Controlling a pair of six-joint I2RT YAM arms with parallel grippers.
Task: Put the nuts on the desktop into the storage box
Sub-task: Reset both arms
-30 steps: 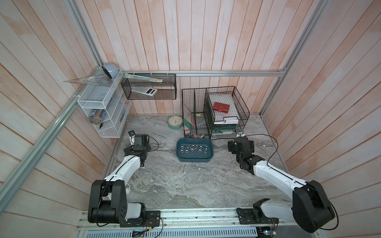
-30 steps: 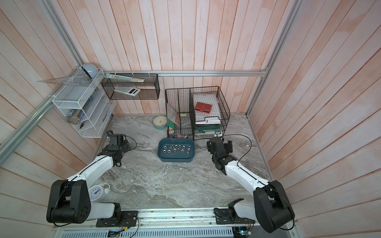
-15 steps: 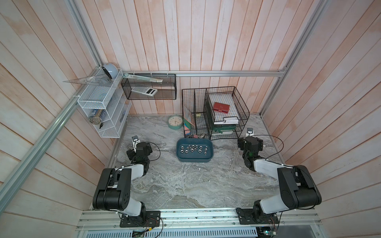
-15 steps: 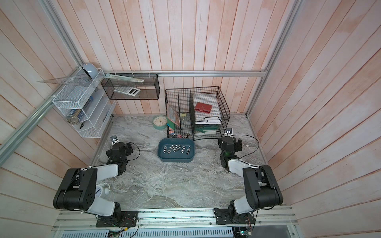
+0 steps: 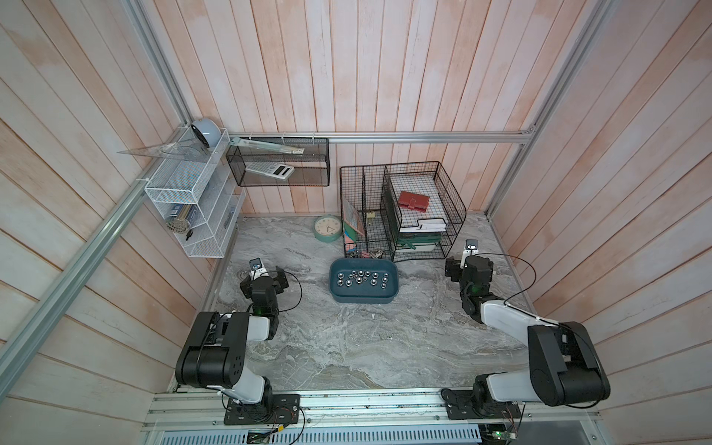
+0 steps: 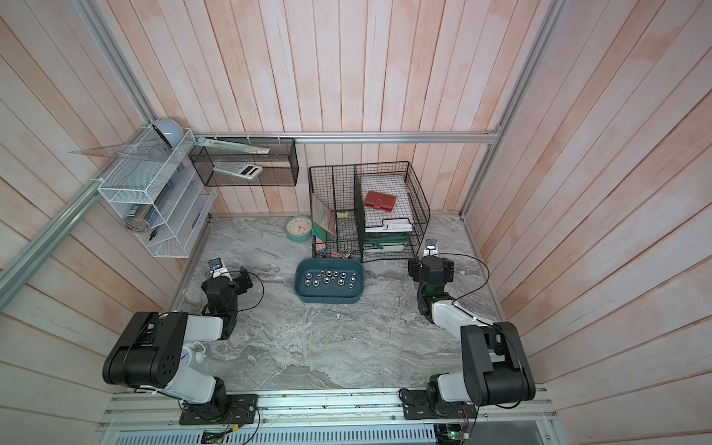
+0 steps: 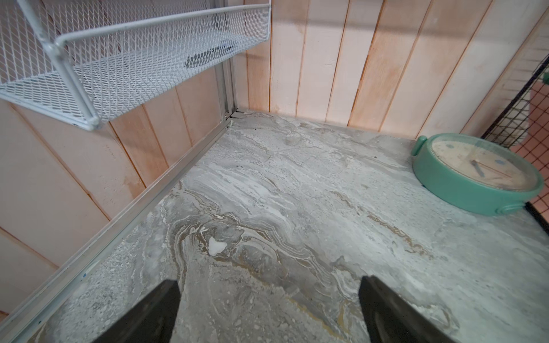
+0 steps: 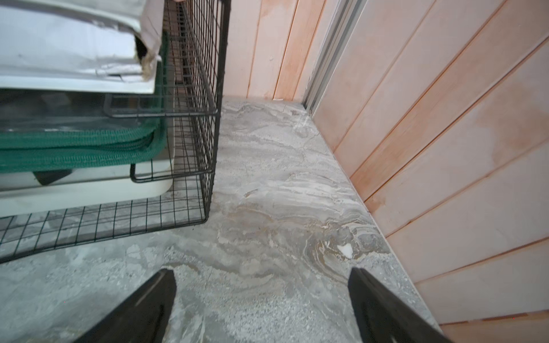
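At the left, the left claw (image 7: 267, 282) hangs low over the grey marble-patterned tabletop (image 5: 346, 339), near the left wall and below the white wire-mesh shelf (image 7: 118, 59). Its two black fingers (image 7: 160, 308) are spread wide with nothing between them. The round green clock (image 7: 475, 175) lies flat further back, well apart from the claw.

In the middle sits the shallow dark teal plastic storage box (image 5: 362, 301), just in front of the black wire-mesh file organiser (image 5: 400, 208). The small shiny silver nuts (image 5: 362, 278) lie scattered across its floor, and in both top views I can find none left on the marble.

At the right, the right claw (image 8: 261, 273) is also spread wide and empty. It sits low over the tabletop, in the gap between the organiser's corner and the right wall.

Both claws stand well apart from the box, one on each side, which reads as a parked pose. With nothing left to pick up, open and clear of the box is the sensible place to be, and the job looks finished.

Compared with a second ago, both arms have folded back on themselves, with the forearms no longer stretched forward. The right claw has drifted from the box toward the wall. The box and nuts have not moved.
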